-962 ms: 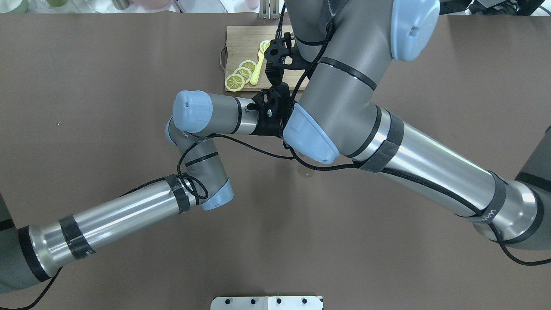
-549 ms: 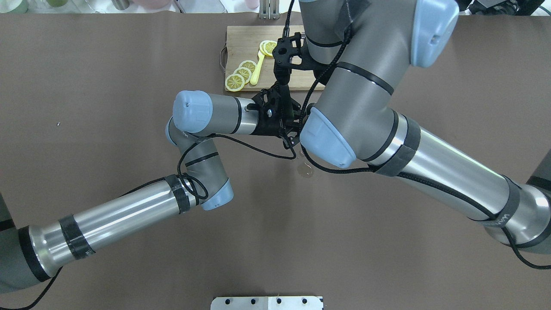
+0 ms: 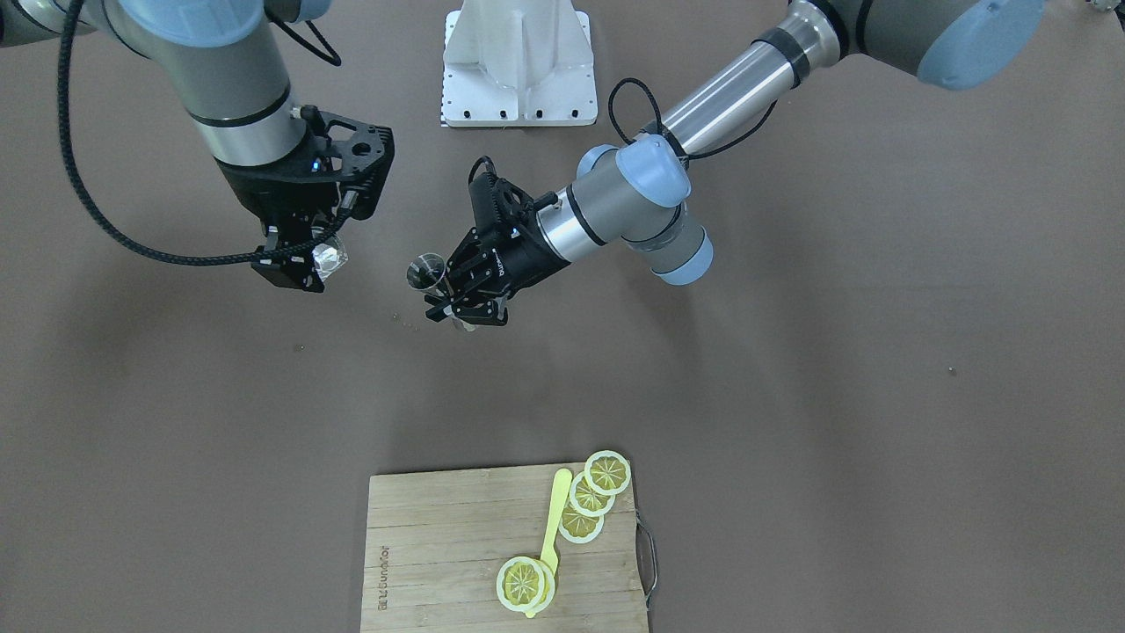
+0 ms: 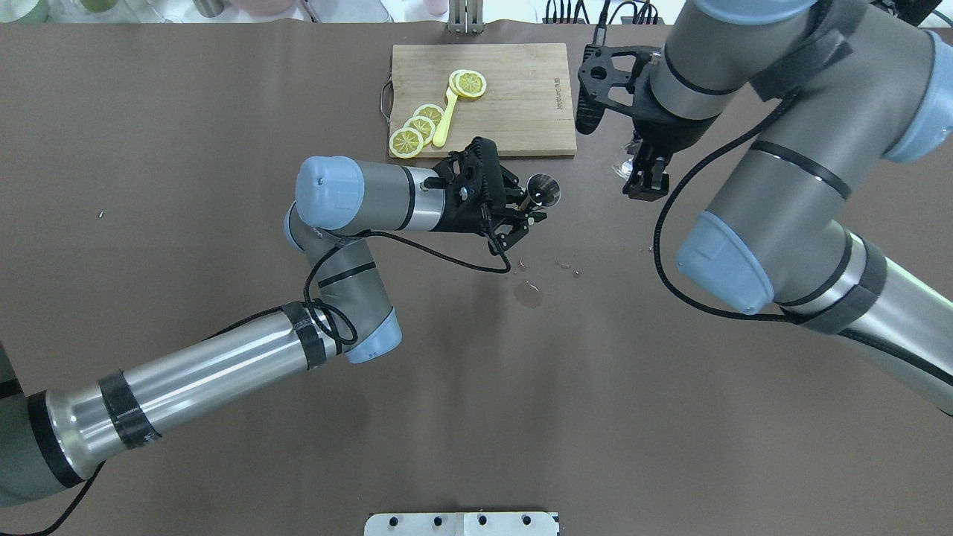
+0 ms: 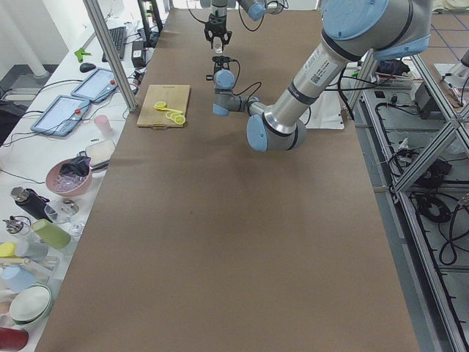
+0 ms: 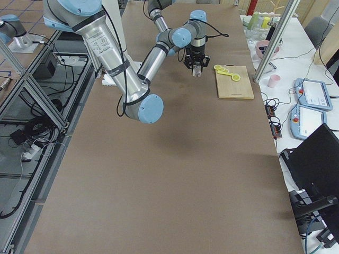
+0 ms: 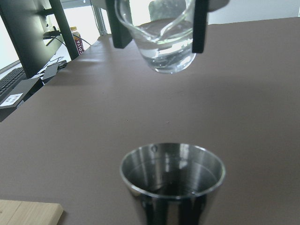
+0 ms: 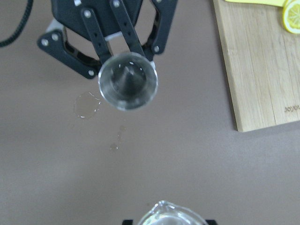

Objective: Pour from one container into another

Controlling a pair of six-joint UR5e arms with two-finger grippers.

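Front view: my left gripper is clamped on the metal jigger at its waist. At its nine o'clock, apart from it, my right gripper grasps the clear glass cup.

Overhead: a wet patch lies at the jigger's six o'clock and a cutting board at eleven.

Left wrist view: the glass cup hangs at twelve, beyond the jigger's open mouth.
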